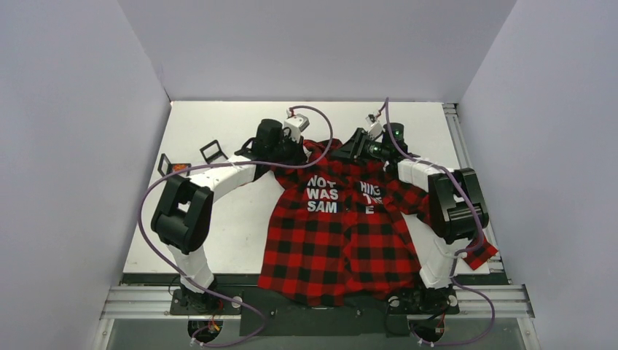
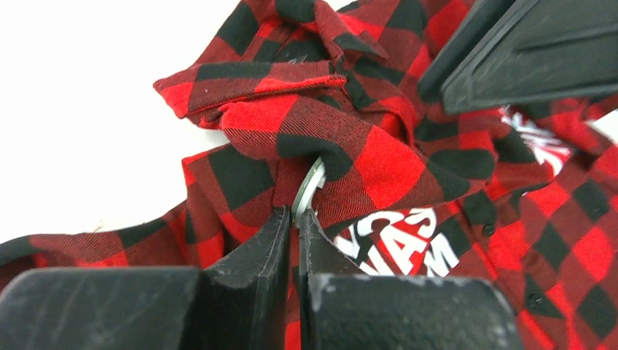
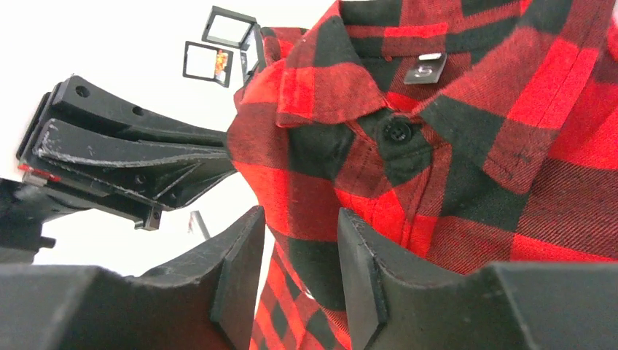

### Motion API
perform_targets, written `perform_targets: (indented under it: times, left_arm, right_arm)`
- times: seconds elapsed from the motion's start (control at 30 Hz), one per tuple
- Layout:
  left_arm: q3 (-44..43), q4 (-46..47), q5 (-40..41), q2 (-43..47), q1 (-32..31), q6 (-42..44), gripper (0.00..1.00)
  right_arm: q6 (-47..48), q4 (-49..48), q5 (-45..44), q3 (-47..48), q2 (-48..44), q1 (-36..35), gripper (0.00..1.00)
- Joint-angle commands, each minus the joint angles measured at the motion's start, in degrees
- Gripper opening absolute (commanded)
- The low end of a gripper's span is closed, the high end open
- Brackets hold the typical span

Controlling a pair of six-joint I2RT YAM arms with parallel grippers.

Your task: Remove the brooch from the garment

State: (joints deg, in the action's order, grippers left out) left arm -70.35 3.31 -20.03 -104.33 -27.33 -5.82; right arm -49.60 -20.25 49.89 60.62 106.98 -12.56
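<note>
- one garment (image 1: 337, 240), red-and-black check, lies flat on the white table (image 1: 218, 240). its collar (image 3: 328, 95) is bunched and raised.
- one brooch (image 2: 307, 191), as far as can be told: only a thin silvery curved edge shows, poking from a fold just below the collar. no orange face is visible.
- two grippers, both at the collar. the left gripper (image 2: 297, 215) has its fingers nearly together, nipping that metal edge.
- the right gripper (image 3: 295, 219) has its fingers apart with a band of the front edge below the collar between them. i cannot tell whether it is pressing the cloth.
- two small black square frames (image 3: 210, 62) lie on the table well left of the collar, one with orange inside.
- folds of cloth hide the rest of the brooch.
</note>
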Motion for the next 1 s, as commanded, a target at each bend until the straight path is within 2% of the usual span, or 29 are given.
perform_targets:
  times: [0.0, 0.13, 0.23, 0.53, 0.73, 0.83, 0.97]
  left_arm:
    - [-3.12, -9.61, 9.87, 4.55, -2.62, 9.04, 0.00]
    - [-6.83, -17.64, 12.08, 5.01, -2.77, 10.22, 0.00]
    - [-8.22, -22.15, 7.97, 5.08, -2.03, 8.71, 0.00]
    - [-9.96, -28.57, -8.77, 3.95, 1.49, 2.89, 0.00]
    - [-11.68, -31.66, -14.24, 3.28, 2.17, 1.87, 0.00]
    - [-11.15, -31.11, -16.34, 3.55, 2.38, 1.02, 0.00]
    - [-10.08, -29.47, -18.63, 4.25, 2.67, 0.04, 0.00]
  right_arm:
    - [13.51, 11.00, -2.59, 3.88, -5.27, -0.20, 0.40]
    - [15.81, 13.83, -2.17, 4.00, -6.64, -1.38, 0.50]
    - [16.97, 14.15, -1.85, 2.56, -7.42, -3.24, 0.55]
    - [14.36, 7.67, 2.12, -0.13, -6.28, -7.66, 0.60]
    - [13.16, 4.51, 2.80, 0.04, -5.44, -9.18, 0.62]
    - [9.45, 0.51, 3.56, -0.75, -4.58, -9.40, 0.61]
    - [6.04, -4.47, 4.29, -1.71, -3.51, -9.42, 0.57]
